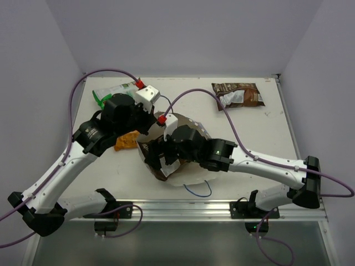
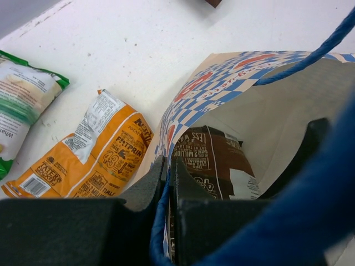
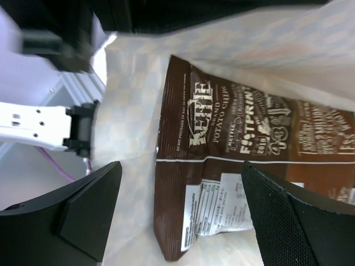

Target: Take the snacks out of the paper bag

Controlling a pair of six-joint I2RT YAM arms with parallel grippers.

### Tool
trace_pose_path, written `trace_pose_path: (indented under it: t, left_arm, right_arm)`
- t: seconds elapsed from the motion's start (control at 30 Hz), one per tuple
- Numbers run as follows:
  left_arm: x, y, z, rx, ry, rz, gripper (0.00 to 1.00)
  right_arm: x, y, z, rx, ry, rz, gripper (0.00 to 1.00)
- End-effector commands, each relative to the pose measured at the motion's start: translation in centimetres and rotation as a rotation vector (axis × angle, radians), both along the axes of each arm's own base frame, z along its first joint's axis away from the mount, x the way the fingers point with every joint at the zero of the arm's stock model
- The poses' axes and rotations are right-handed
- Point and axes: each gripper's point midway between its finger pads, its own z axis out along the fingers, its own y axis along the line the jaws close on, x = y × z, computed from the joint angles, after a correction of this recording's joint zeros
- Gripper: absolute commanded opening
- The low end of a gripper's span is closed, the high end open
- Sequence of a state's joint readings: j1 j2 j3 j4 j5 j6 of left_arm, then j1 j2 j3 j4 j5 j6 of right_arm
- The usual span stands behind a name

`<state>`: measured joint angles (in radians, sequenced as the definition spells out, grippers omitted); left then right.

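Green-and-white crinkly chip bag (image 1: 113, 91) and orange snack packet (image 1: 126, 141) lie out on the table. Your left gripper (image 2: 168, 166) is pinched tight on the rim of the tan blue-checkered paper bag (image 2: 266, 122). Your right gripper (image 3: 178, 172) gapes wide and empty inside it, over a dark brown packet (image 3: 238, 127). Second brown packet (image 1: 238, 94) sits far right.

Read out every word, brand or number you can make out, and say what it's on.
"KETTLE", "POTATO CHIPS", "FOOTPRINT", "43": brown packet in the bag.
"FOOTPRINT", "43", "TATER": orange packet.
Red lettering on the bag's checkered band: too blurred to read.
Print on the green packet and the far brown packet: too small to read.
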<state>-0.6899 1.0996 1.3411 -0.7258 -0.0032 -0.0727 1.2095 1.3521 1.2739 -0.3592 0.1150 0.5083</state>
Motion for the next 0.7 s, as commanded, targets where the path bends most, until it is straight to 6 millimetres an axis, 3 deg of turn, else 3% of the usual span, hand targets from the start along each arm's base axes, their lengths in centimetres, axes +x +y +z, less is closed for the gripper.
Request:
trace_pose_path:
  t: [0.0,0.5,0.6,0.67]
  left_arm:
    - [0.6,-0.6,3.9,-0.105,-0.079,0.027,0.00]
    - [0.5,-0.6,4.7,-0.135,-0.088,0.030,0.00]
    - [0.6,-0.6,4.5,-0.132,-0.086,0.033,0.00]
    - [0.6,-0.7,4.6,-0.133,-0.085,0.033,0.00]
  right_arm:
    - [-0.4,0.9,-1.3,-0.052,0.019,0.003,0.91]
    - [0.8,1.3,-7.1,-0.165,0.061,-0.076,0.86]
    - [1.1,1.1,-7.9,-0.194,0.058,-0.094,0.72]
    - [1.3,0.9,-7.4,-0.193,0.045,-0.104,0.52]
